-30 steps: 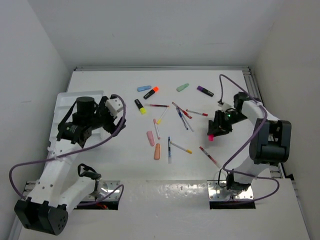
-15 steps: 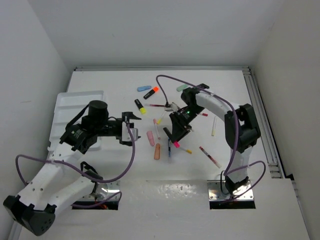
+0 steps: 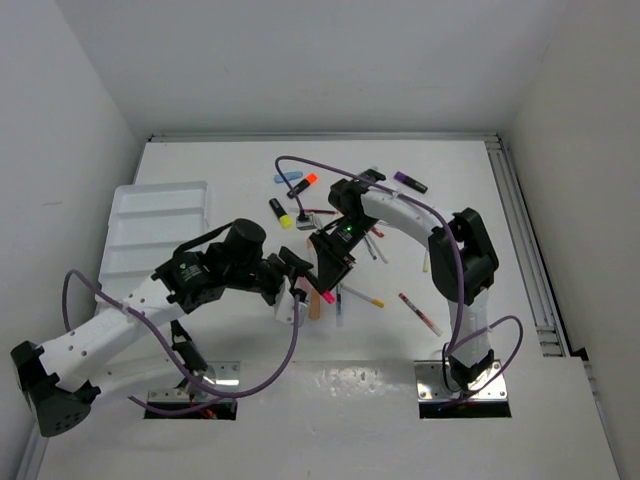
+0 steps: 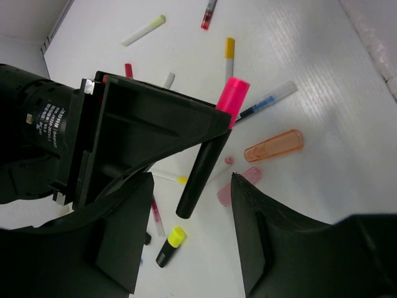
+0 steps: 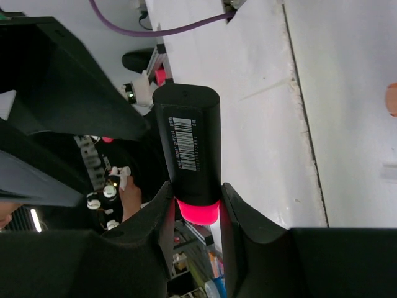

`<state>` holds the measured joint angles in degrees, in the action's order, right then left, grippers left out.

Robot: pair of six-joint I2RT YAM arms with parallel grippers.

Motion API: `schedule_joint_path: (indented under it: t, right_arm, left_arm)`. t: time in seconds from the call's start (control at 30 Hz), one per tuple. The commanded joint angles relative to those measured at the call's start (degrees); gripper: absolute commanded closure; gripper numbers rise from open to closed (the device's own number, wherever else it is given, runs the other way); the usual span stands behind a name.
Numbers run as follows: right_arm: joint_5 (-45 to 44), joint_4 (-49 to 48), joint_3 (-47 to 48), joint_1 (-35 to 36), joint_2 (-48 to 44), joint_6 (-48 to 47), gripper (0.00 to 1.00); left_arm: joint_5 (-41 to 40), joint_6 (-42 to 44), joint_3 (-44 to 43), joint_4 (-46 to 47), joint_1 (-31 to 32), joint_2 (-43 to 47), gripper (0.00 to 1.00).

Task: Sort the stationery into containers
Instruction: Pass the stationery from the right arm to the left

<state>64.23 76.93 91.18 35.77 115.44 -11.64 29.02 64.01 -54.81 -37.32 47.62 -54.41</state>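
Both tools are hovering together above the counter [image 3: 470,180]: the right tool [image 5: 195,198] is clamping the black, pink-capped highlighter [image 4: 200,177] mid-air, its long axis passing between the left tool's [image 3: 298,285] parted jaws (not touching yet). The white tray [image 3: 150,215] is lying nearer the left arm.

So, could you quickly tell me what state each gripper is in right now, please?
Left gripper: open, jaws either side of the black highlighter.
Right gripper: closed on that highlighter.
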Motion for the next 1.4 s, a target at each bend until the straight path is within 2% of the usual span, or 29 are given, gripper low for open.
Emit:
schedule_joint_path:
  t: [0.0, 0.47, 0.67, 0.77, 0.83, 0.87, 0.9, 0.97, 1.0, 1.07, 1.1, 1.23, 1.37]
  right_arm:
    - [4.1, 11.6, 2.3, 1.0, -0.4, -2.2, 1.00]
    - [6.0, 12.3, 3.1, 2.1, -1.1, -2.4, 1.00]
    - [5.9, 11.9, 3.5, 2.5, -2.1, -1.8, 1.00]
    - [5.8, 11.9, 3.1, 2.5, -2.1, -1.5, 1.00]
    - [5.8, 11.8, 3.0, 2.6, -1.9, -1.4, 1.00]
    - [5.9, 11.8, 3.1, 2.6, -1.9, -1.3, 1.00]
    - [5.9, 11.5, 3.1, 2.5, -1.8, -0.9, 0.99]
    - [5.4, 11.1, 3.7, 1.9, -2.1, -0.5, 0.86]
    - [4.4, 11.4, 3.9, 1.1, -2.1, -0.9, 0.65]
    - [2.7, 12.8, 4.5, -2.8, -2.4, -2.9, 0.50]
    - [1.7, 12.8, 4.3, -4.8, -2.8, -3.4, 0.47]
    - [-2.1, 13.0, 1.6, -16.9, -3.4, -6.4, 0.46]
    - [-4.1, 13.0, -1.1, -22.1, -4.3, -8.6, 0.46]
  left_arm:
    - [-4.4, 1.5, 0.1, 2.2, 1.5, -1.3, 0.42]
    - [-4.2, 2.0, -1.4, -2.1, 2.9, -4.5, 0.59]
    - [-4.0, 0.9, -2.0, -3.7, 3.4, -6.7, 0.61]
    - [-4.1, 1.3, -1.8, -3.5, 3.5, -6.8, 0.70]
    - [-4.7, 1.3, -1.8, -3.5, 3.7, -6.7, 0.85]
    - [-4.8, 1.1, -1.7, -3.5, 3.8, -6.5, 0.87]
    - [-5.2, 0.6, -1.6, -3.2, 3.6, -6.3, 0.90]
    - [-7.0, -3.6, -1.3, -2.0, 2.9, -5.2, 1.00]
    - [-6.6, -4.8, -1.1, -2.1, 1.9, -4.6, 1.00]
    - [-7.4, -6.6, 0.4, -3.9, -1.2, -2.0, 1.00]
    - [-7.7, -6.5, 1.0, -4.9, -2.1, -0.8, 1.00]
    - [-9.1, -5.9, 3.5, -12.9, -8.8, 5.1, 1.00]
    - [-11.7, -1.7, 4.2, -19.9, -15.3, 6.7, 1.00]
